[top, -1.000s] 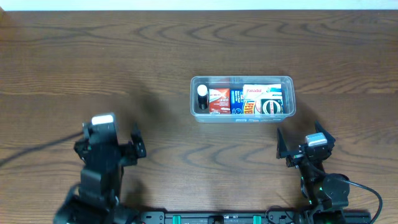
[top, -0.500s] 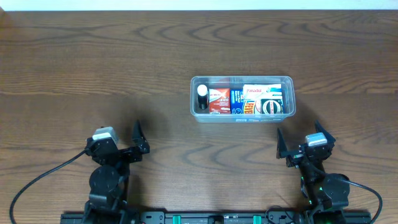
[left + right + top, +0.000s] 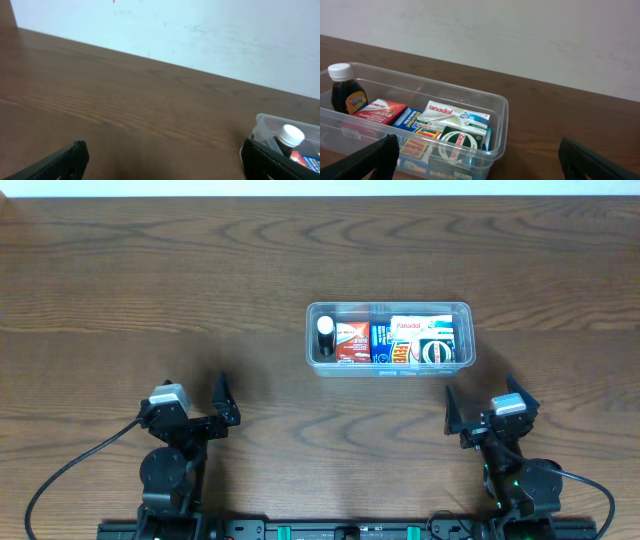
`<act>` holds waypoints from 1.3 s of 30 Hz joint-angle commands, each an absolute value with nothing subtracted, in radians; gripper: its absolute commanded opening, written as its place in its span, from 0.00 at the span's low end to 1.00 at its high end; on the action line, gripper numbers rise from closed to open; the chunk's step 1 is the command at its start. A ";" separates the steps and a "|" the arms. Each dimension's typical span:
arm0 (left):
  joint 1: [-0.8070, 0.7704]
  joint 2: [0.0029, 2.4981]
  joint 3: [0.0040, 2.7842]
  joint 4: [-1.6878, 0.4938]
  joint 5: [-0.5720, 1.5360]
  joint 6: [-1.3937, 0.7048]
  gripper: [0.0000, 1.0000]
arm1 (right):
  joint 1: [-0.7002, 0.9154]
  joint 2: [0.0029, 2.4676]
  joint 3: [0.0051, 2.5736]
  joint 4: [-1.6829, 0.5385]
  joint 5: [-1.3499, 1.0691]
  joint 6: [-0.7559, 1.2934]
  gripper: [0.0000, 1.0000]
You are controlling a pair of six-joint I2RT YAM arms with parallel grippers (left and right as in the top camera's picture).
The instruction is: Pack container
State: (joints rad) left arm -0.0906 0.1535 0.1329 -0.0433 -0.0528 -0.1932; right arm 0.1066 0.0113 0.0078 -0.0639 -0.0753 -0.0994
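I see my left gripper (image 3: 190, 415) has moved down; it and the right gripper (image 3: 483, 412) stand wide apart, empty; the container (image 3: 312, 340) seems packed.

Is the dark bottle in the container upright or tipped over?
Upright. In the right wrist view the bottle stands in the container, white cap on top, beside a red box.

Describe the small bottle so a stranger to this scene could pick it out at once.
On the brown wooden table, find the clear plastic container right of centre. The bottle stands upright at its left end, beside the red box. It is the only round, white-capped, dark item among flat cartons.
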 commanded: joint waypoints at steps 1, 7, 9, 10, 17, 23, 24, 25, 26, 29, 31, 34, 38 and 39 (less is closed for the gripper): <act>-0.083 0.109 0.101 -0.036 -0.032 -0.173 0.98 | 0.091 0.007 0.005 -0.067 -0.079 -0.113 0.99; -0.083 0.054 0.062 -0.038 -0.033 -0.173 0.98 | 0.091 0.007 0.006 -0.067 -0.079 -0.113 0.99; -0.083 0.038 0.053 -0.041 -0.033 -0.172 0.98 | 0.091 0.007 0.005 -0.067 -0.079 -0.113 0.99; -0.083 0.031 0.048 -0.042 -0.033 -0.172 0.98 | 0.091 0.007 0.005 -0.067 -0.079 -0.113 0.99; -0.083 0.001 0.004 -0.052 -0.007 -0.172 0.98 | 0.091 0.007 0.005 -0.067 -0.079 -0.113 0.99; -0.083 0.001 0.004 -0.068 0.044 0.021 0.98 | 0.091 0.007 0.005 -0.067 -0.079 -0.113 0.99; -0.083 0.001 0.004 -0.066 0.053 0.057 0.98 | 0.091 0.007 0.006 -0.067 -0.079 -0.113 0.99; -0.083 0.001 0.004 -0.066 0.059 0.089 0.98 | 0.091 0.007 0.005 -0.067 -0.079 -0.113 0.99; -0.083 0.001 0.004 -0.065 0.061 0.113 0.98 | 0.091 0.007 0.005 -0.067 -0.079 -0.113 0.99; -0.083 0.001 0.004 -0.065 0.060 0.131 0.98 | 0.091 0.007 0.005 -0.067 -0.079 -0.113 0.99; -0.083 0.001 0.004 -0.065 0.064 0.118 0.98 | 0.091 0.007 0.005 -0.067 -0.079 -0.113 0.99; -0.083 0.001 0.004 -0.065 0.063 0.085 0.98 | 0.091 0.007 0.005 -0.067 -0.079 -0.113 0.99; -0.080 0.001 0.004 -0.065 0.064 0.085 0.98 | 0.091 0.007 0.005 -0.067 -0.079 -0.113 0.99; -0.072 0.001 0.004 -0.065 0.064 0.085 0.98 | 0.091 0.007 0.006 -0.067 -0.079 -0.113 0.99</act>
State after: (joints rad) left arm -0.0872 0.0109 0.0296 -0.0433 0.0460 0.0765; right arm 0.1066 0.0109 0.0078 -0.0639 -0.0753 -0.0994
